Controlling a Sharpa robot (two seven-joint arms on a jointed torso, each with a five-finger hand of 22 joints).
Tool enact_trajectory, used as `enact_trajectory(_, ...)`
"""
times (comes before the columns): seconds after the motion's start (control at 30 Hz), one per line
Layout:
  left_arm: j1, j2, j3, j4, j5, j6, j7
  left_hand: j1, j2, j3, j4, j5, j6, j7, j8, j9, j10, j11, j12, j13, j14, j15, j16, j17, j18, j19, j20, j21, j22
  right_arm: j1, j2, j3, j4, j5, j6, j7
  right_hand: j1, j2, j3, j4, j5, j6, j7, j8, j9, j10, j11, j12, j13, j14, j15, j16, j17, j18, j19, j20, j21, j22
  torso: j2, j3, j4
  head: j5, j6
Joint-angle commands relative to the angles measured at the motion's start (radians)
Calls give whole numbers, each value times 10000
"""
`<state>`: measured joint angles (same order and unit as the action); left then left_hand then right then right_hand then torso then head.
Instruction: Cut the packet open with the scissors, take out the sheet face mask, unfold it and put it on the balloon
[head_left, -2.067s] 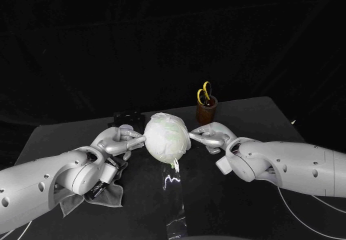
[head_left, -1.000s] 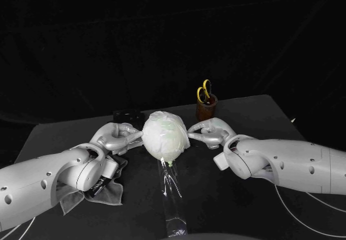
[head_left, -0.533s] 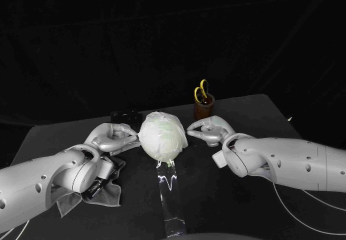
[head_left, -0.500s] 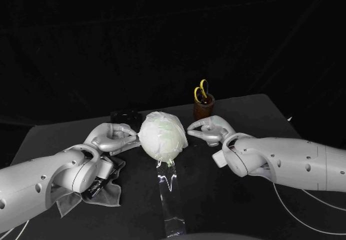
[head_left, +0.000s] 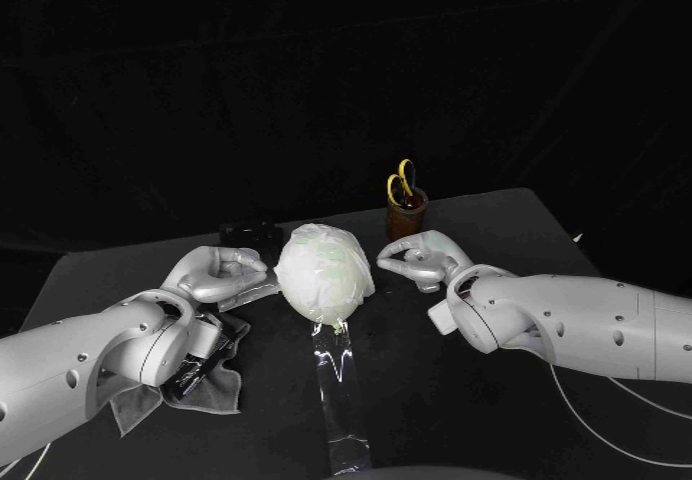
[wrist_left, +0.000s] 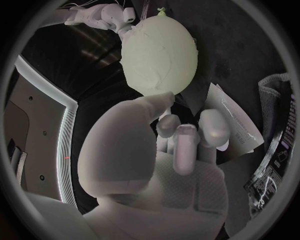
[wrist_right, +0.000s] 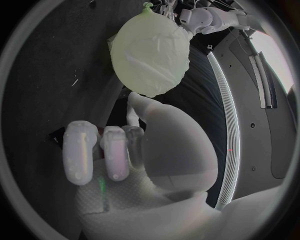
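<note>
The balloon (head_left: 325, 272) sits at the table's middle, wrapped in the wrinkled white sheet mask, its knot toward me. It also appears in the left wrist view (wrist_left: 161, 52) and the right wrist view (wrist_right: 150, 52). My left hand (head_left: 224, 273) hangs just left of it, fingers curled in on nothing (wrist_left: 178, 145). My right hand (head_left: 418, 260) hangs just right of it, also curled and holding nothing (wrist_right: 119, 150). Both are slightly apart from the balloon. The yellow-handled scissors (head_left: 402, 184) stand in a brown holder (head_left: 405, 222) behind. The opened white packet (wrist_left: 236, 125) lies under my left hand.
A grey cloth (head_left: 195, 385) lies under my left forearm with a dark object on it. A small black thing (head_left: 250, 232) sits behind the left hand. A clear shiny strip (head_left: 336, 390) runs from the balloon's knot toward the table's front edge.
Both hands have drawn back a little from the balloon's sides, where their fingertips touched the mask before. The balloon and mask stay in place.
</note>
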<state>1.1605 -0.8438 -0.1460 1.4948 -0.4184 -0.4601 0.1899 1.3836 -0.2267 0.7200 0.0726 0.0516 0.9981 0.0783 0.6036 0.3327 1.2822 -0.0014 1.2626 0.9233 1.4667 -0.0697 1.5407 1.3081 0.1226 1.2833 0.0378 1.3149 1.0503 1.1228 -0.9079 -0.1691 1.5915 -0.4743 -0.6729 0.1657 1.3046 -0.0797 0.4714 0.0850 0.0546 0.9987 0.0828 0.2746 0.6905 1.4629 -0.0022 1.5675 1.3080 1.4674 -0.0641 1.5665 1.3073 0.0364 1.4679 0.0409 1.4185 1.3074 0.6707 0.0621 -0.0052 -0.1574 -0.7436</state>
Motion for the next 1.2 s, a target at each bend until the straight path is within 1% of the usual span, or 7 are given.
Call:
enact_trajectory(0.03,7,-8,13,65,268,42,151,-386,75,-95,64,-50,-376,47,-106,-6,-1554,79,-1669,-2681,410,156,-263,651,66,-590,33,-556,-913,-1,-51,5,117,-636,897,-80,-306,-375,-319,171,-53,-546,313,-539,-285,1079,305,33,2628,1034,281,43,2635,4,48,187,-90,2099,-2,2,3,9,10)
enact_trajectory(0.13,6,-29,12,112,370,276,226,-1399,-611,-956,463,9,-1067,355,-537,-175,-2438,348,-2659,-3801,-111,341,-733,-656,294,-1425,132,-1375,-2231,-1,-94,5,181,-714,1056,-65,-561,-681,-658,301,-66,-909,561,-953,-565,1079,563,33,2628,1034,507,43,2635,7,7,329,-145,2082,-1,-3,-5,7,24)
enact_trajectory(0.37,6,-33,9,252,18,722,-70,-2289,-615,-3812,603,59,-2131,803,-1236,-494,-3391,799,-3627,-4301,-965,777,-1422,-2104,567,-2539,516,-2758,-3960,-1,-90,5,164,-421,817,65,-1045,-830,-1271,763,-60,-1259,729,-1396,-884,1079,723,33,2628,1034,687,43,2635,18,-19,514,-175,2074,3,4,3,-18,29)
enact_trajectory(0.4,6,-32,9,270,-38,691,-84,-1172,273,-7280,955,-39,-2703,1218,-1472,-607,-4185,1205,-4124,-4579,-2830,1212,-2807,-4716,493,-3120,876,-3494,-4347,-1,-87,5,152,-363,722,91,-1165,-835,-1399,903,-69,-1315,744,-1458,-927,1036,751,-87,2581,1034,704,43,2635,45,-87,543,-283,2038,9,2,3,-10,28)
enact_trajectory(0.43,6,-33,9,281,-81,634,-72,-537,529,-8087,1613,-46,-2833,1278,-1457,-624,-4306,1272,-4181,-4675,-3415,1274,-3194,-5349,578,-3279,990,-3829,-4550,-1,-84,5,140,-308,634,112,-1301,-814,-1602,1137,-69,-1320,769,-1519,-985,1005,765,-170,2548,1034,726,43,2635,61,-119,596,-328,2023,9,2,0,-7,28)
enact_trajectory(0.8,5,-33,16,356,-58,-441,886,436,15,-8728,2238,-18,-3715,1604,-1100,-598,-6488,2026,-5941,-6035,-8844,2352,-6940,-7980,47,-6290,2075,-7990,-6900,1,-59,6,62,98,197,232,-1090,-680,-2259,1772,-68,-1215,786,-1687,-1193,953,798,-296,2493,1034,757,43,2635,107,-178,743,-409,1995,0,0,2,-23,45)
enact_trajectory(1.2,-2,76,192,425,284,-695,1786,799,-543,-9120,2296,-10,-4515,1209,-875,-692,-7354,2807,-7295,-7341,-10821,3222,-9428,-9754,-571,-8569,2545,-11031,-8848,19,-77,8,66,418,151,452,-827,-469,-2916,2051,-66,-1195,834,-1862,-1386,644,843,-1033,2169,1034,809,43,2635,229,-508,814,-908,1829,17,0,-2,-47,64)
